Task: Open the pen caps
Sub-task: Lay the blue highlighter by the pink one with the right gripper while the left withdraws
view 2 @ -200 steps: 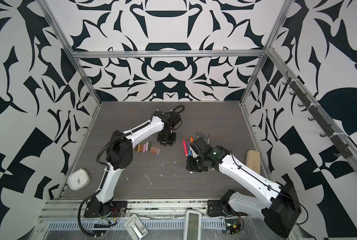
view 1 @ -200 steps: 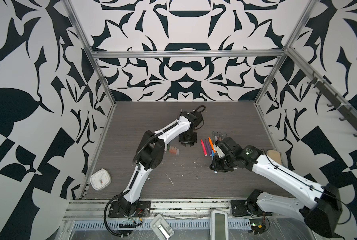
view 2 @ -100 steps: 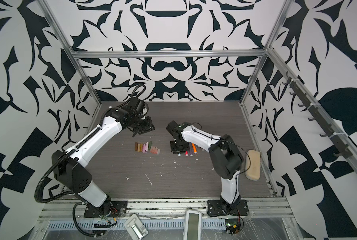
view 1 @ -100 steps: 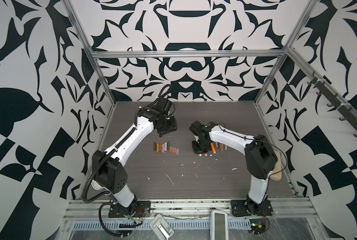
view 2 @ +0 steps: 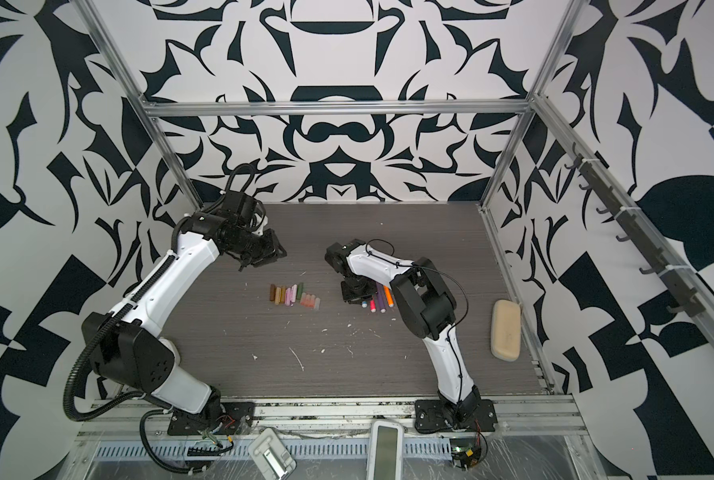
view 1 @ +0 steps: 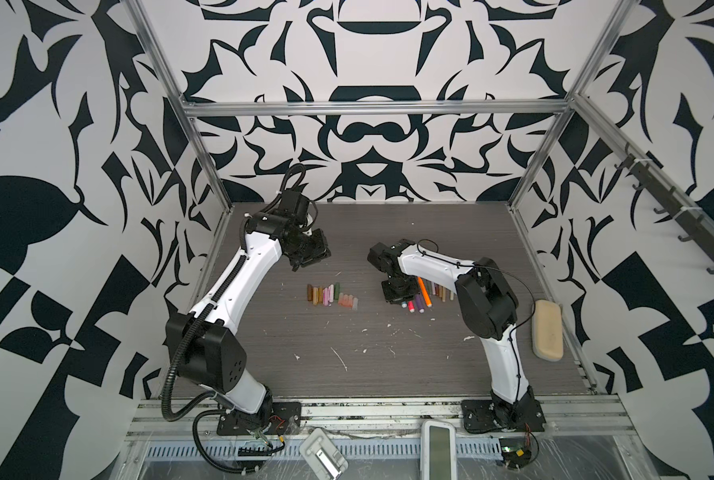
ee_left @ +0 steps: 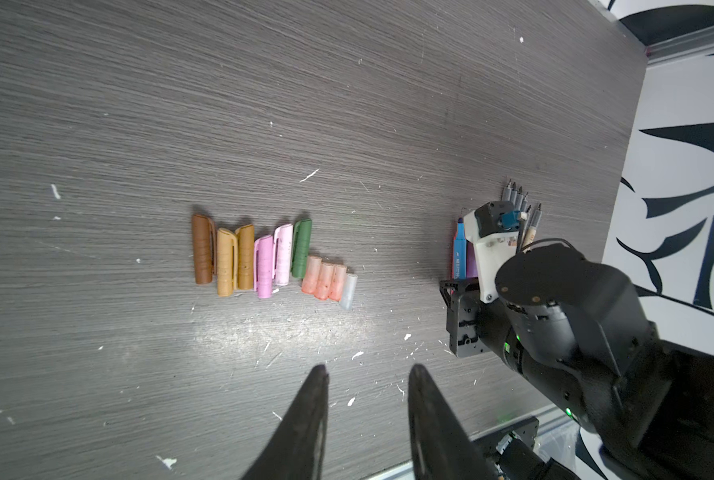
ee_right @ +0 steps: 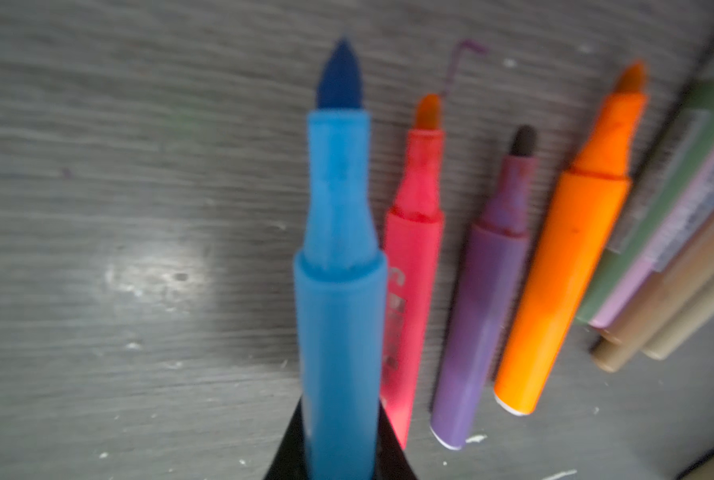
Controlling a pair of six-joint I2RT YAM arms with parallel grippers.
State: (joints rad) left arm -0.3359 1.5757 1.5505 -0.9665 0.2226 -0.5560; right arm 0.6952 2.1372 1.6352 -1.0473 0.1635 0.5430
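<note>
While the right gripper (view 1: 397, 291) hangs low over the left end of the row of pens (view 1: 425, 296), a blue pen (ee_right: 338, 291) sits between its fingers. Its bare dark nib points toward the back wall, and its long axis is roughly parallel to the pink, purple and orange pens just beside it. Whether the fingers clamp the barrel or merely flank it cannot be told. All the pens lie side by side on the grey table (view 1: 347, 374), right of centre, uncapped and slanting a little, with nibs toward the back wall and butt ends toward the front edge. The pen caps (view 1: 331, 296) lie in a close row near the middle of the table, apart from the pens. They run from brown at the left through gold, pink and green to peach and a clear one at the right, each with its long axis front to back. The left gripper (ee_left: 369, 372) hovers back and left of the pen caps, fingers parted with nothing between them.
</note>
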